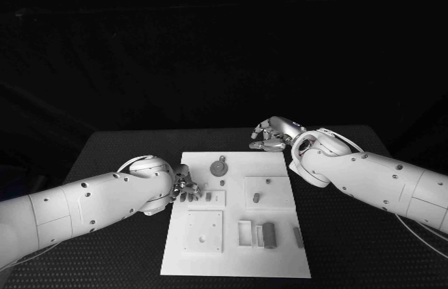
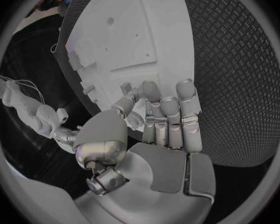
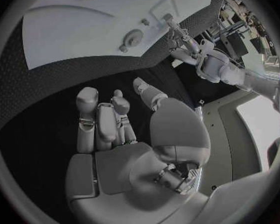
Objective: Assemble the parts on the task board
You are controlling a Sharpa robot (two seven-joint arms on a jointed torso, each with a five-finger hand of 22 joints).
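The white task board (image 1: 238,263) lies in the middle of the black table. A round grey disc part (image 1: 219,167) sits near its far edge, and small pegs (image 1: 256,198) stand on raised plates. Two grey bars (image 1: 268,235) lie near the front right. My left hand (image 1: 187,189) hovers at the board's left edge, fingers bent and thumb closed toward the index finger, holding nothing. My right hand (image 1: 270,137) hangs over bare table just past the board's far right corner, fingers loosely bent (image 3: 112,122), nothing in them. The right wrist view shows the board (image 3: 65,35) and the disc (image 3: 135,37).
Raised white plates stand on the board: one near the left hand (image 1: 210,198), one at the right (image 1: 268,192), one at the front left (image 1: 204,231). Black textured table (image 1: 122,153) surrounds the board on all sides.
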